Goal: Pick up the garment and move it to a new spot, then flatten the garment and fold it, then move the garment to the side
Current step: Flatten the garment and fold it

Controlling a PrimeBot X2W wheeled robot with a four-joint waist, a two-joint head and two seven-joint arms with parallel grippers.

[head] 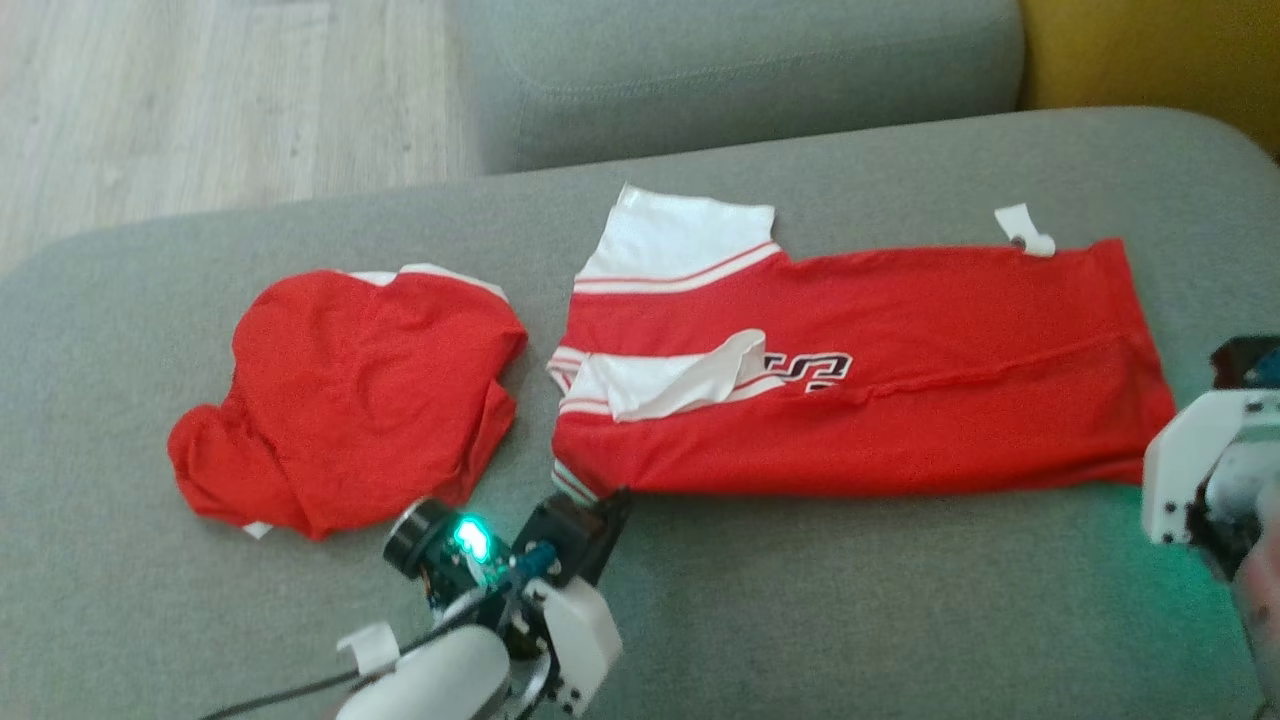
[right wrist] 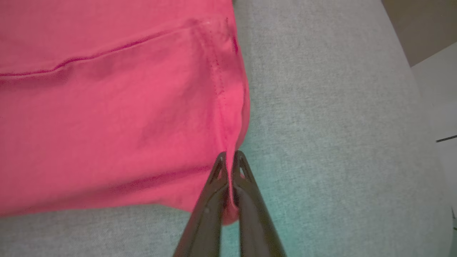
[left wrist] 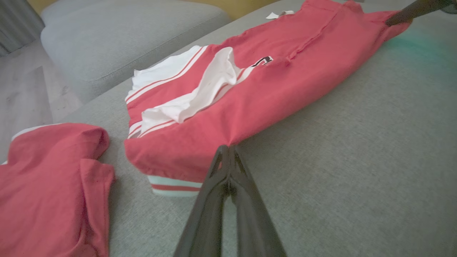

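Mid-fold, judging by the long, narrow lay: left gripper and right gripper each pinch the near edge of the garment; next, probably pull that edge taut and let go of it.

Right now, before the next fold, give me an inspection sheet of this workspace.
Surface: grey cushion, bare fabric around the clothes.
Job's things: red and white garment, laid out long, one white sleeve folded over its middle; small white tag at its far edge.
Clutter: second red garment, bunched, apart to the left.
Grippers: left gripper shut, tips at the garment's near left corner, pinch unclear; right gripper shut on the garment's right hem.
Cables: dark cable by the left forearm, off the cloth.
Surroundings: wooden floor, another grey cushion behind, yellow surface far right.
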